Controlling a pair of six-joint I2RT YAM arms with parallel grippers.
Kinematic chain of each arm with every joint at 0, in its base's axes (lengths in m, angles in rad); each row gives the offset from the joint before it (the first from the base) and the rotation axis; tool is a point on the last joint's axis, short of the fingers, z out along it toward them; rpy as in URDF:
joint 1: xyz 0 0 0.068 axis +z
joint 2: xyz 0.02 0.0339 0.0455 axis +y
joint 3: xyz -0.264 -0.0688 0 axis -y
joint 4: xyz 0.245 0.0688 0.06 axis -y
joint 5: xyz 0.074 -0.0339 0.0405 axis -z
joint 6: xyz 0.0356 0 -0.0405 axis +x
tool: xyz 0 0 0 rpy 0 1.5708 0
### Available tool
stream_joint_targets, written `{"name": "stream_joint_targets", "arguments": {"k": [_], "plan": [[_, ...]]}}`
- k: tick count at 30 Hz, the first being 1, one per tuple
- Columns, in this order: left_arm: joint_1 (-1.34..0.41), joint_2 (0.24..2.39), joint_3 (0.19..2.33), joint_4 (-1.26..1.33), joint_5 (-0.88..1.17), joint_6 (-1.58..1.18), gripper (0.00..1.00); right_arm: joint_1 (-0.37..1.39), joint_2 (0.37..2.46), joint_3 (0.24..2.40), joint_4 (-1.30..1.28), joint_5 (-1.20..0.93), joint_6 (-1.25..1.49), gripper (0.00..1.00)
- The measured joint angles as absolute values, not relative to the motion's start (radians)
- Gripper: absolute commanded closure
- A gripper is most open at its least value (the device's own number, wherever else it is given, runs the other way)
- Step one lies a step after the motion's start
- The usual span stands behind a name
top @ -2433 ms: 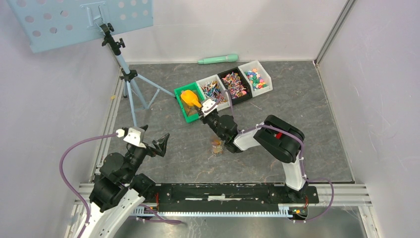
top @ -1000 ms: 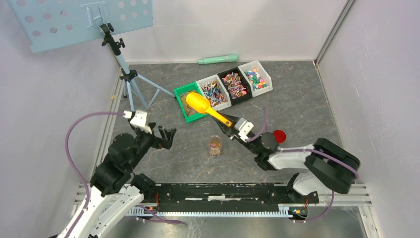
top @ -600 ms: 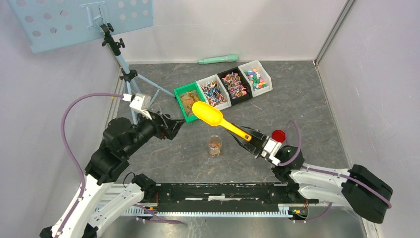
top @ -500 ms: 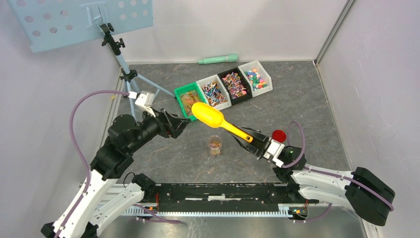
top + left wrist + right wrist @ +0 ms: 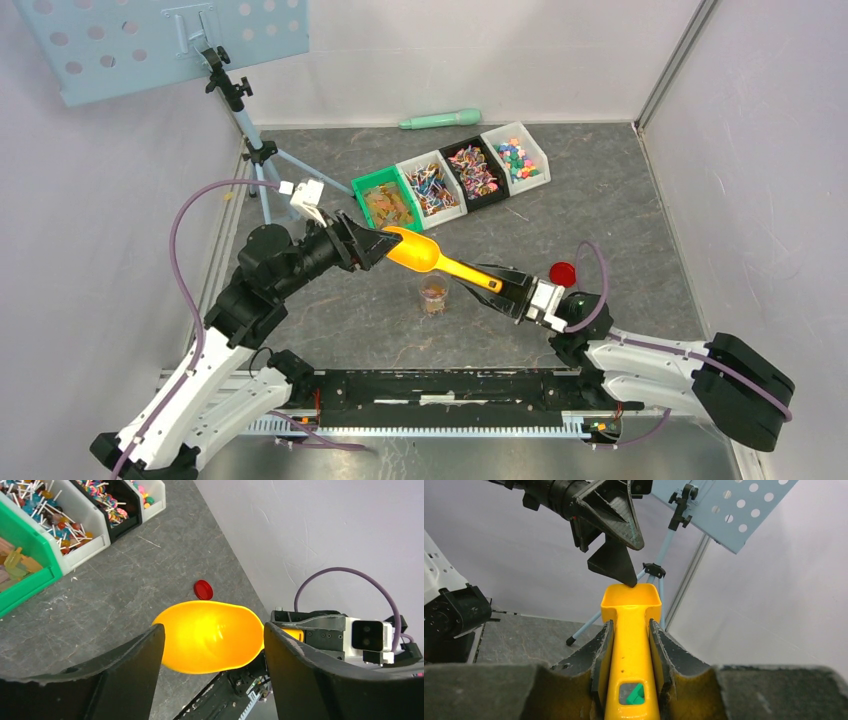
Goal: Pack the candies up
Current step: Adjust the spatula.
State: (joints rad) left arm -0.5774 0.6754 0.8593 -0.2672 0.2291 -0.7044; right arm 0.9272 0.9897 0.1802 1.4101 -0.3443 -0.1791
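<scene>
Nearest the front edge, the right gripper is clenched on the handle of the yellow scoop, both fingers pressed flat against it in its wrist view. The scoop is held off the bench and slants up toward the far left corner. Just under the handle, about mid-bench, stands a small clear cup with a few candies in the bottom. A red lid lies to its right.

Further back, the left gripper is spread wide, one jaw on each side of the scoop's bowl, and I see no firm contact. The bowl looks empty from above.

Toward the far edge, right of centre, sits a row of bins holding most of the candies, the green bin closest to the left gripper.

This looks to me like a handover of the scoop between arms. I'd say the left jaws must close squarely on the bowl before the right lets go, or it may tip.
</scene>
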Motion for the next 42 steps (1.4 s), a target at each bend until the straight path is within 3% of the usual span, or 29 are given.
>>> {"name": "stream_joint_targets", "arguments": {"k": [9,14,17,21,28,30,32,37,42], "plan": [[-0.577,0.612,0.839,-0.339,0.156,-0.708,0.0,0.927,0.971,0.212,1.366,-0.337,-0.164,1.0],[-0.577,0.6,0.839,-0.378,0.129,-0.69,0.05,0.927,0.959,0.23,1.366,-0.338,-0.157,1.0],[-0.577,0.598,0.83,-0.355,0.134,-0.691,0.16,0.927,0.971,0.233,1.369,-0.344,-0.14,1.0],[-0.577,0.583,0.774,-0.256,0.147,-0.738,0.51,0.927,0.995,0.233,1.37,-0.366,-0.109,0.98],[-0.567,0.564,0.714,-0.176,0.148,-0.809,0.75,0.927,0.997,0.233,1.398,-0.368,-0.076,0.98],[-0.567,0.56,0.712,-0.176,0.147,-0.812,0.81,0.927,0.995,0.233,1.4,-0.366,-0.07,0.92],[-0.567,0.553,0.709,-0.176,0.141,-0.814,0.95,0.927,0.995,0.233,1.397,-0.364,-0.068,0.86],[-0.559,0.526,0.706,-0.18,0.1,-0.83,0.98,0.928,0.963,0.276,1.223,-0.345,-0.091,0.82],[-0.562,0.492,0.706,-0.189,0.088,-0.83,0.98,0.935,0.89,0.307,1.009,-0.332,-0.119,0.68]]}}
